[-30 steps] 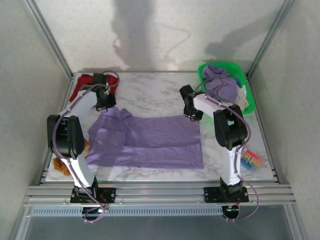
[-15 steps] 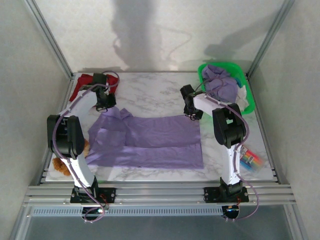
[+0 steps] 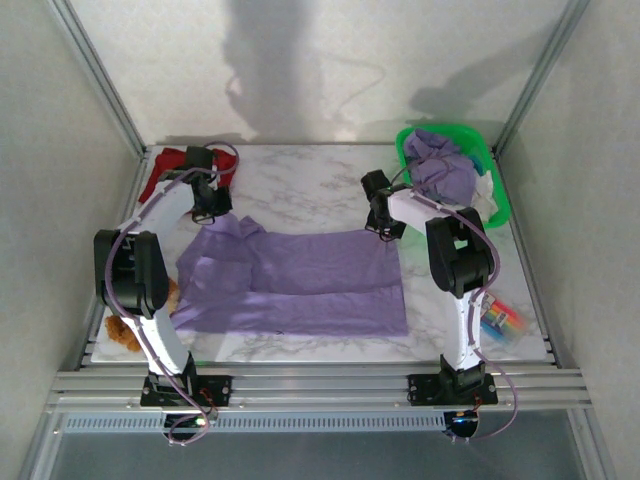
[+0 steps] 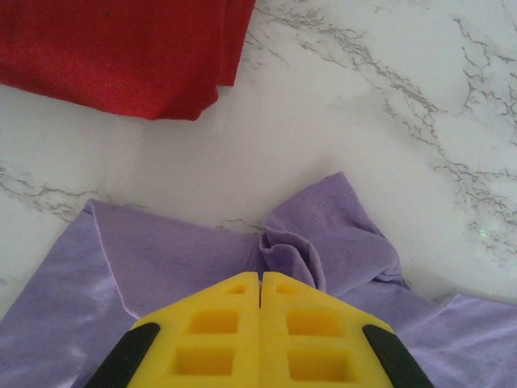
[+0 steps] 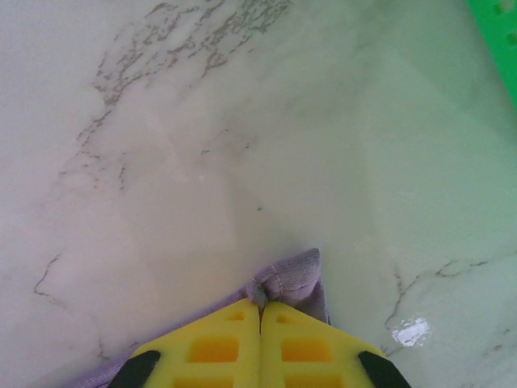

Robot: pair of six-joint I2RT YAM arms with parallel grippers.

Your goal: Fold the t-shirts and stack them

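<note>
Left gripper (image 4: 259,276): pinching the one spread lavender t-shirt (image 3: 300,285)
Right gripper (image 5: 259,305): pinching same shirt
Dark red t-shirt (image 4: 121,48): one
Green basket (image 3: 503,207): one

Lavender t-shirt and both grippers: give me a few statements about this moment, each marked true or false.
1. The left gripper is shut on the lavender t-shirt. True.
2. The right gripper hangs open over bare marble. False: it is shut on a corner of the lavender t-shirt.
3. The dark red t-shirt lies in the green basket. False: it lies on the table, at the far left.
4. The green basket holds crumpled lavender cloth. True.
</note>
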